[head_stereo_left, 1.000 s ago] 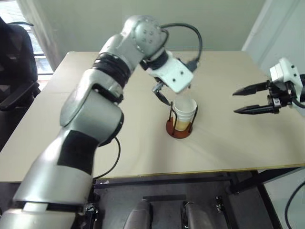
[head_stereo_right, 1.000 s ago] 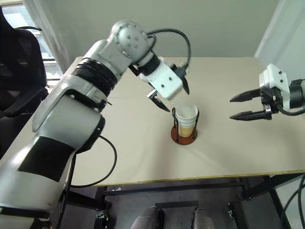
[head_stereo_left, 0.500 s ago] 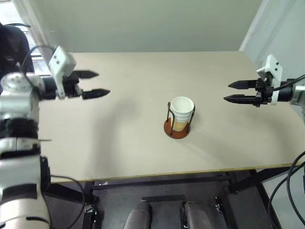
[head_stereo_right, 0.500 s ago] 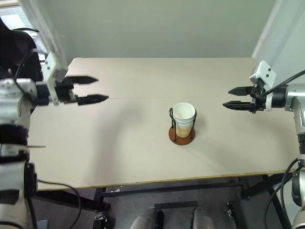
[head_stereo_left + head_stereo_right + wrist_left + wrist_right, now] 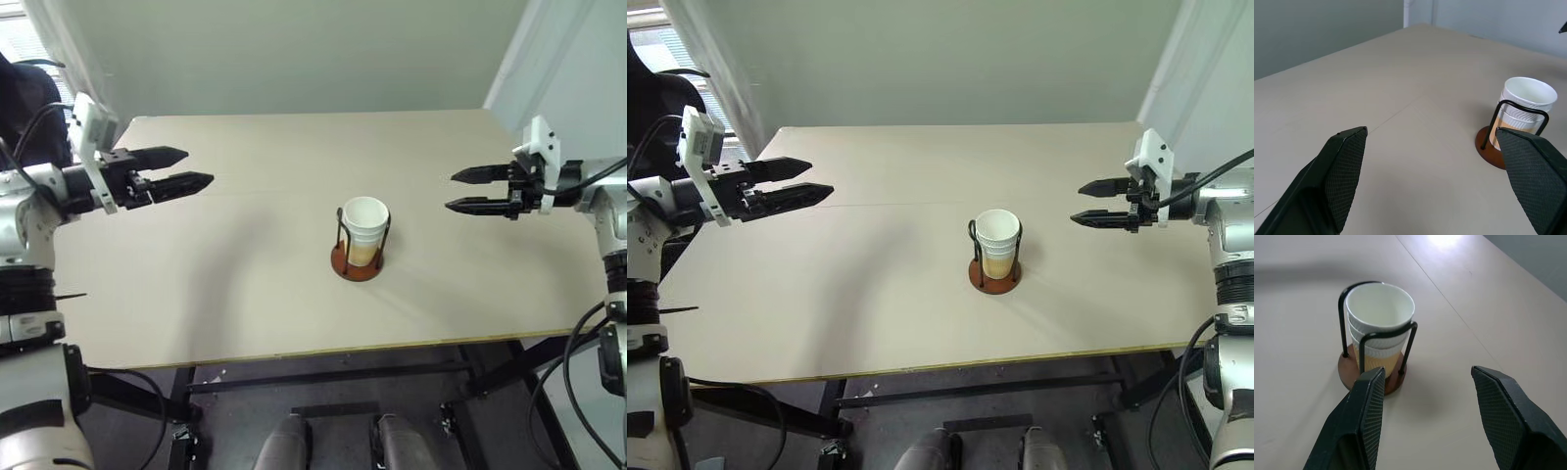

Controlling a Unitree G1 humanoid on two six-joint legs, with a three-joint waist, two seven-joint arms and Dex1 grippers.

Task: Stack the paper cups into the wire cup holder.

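Beige tabletop [image 5: 245, 294] inspected. Left gripper [image 5: 196, 168] hovers over its left side, jaws spread, empty. Paper cups [image 5: 363, 227] sit nested inside the wire cup holder [image 5: 355, 262] at centre. Right gripper [image 5: 458, 191] hovers right, jaws spread, empty.

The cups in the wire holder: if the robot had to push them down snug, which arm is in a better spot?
Probably the right. The right gripper is open and empty and hangs nearer the paper cups in the wire cup holder. The left gripper, also open and empty, is farther off.
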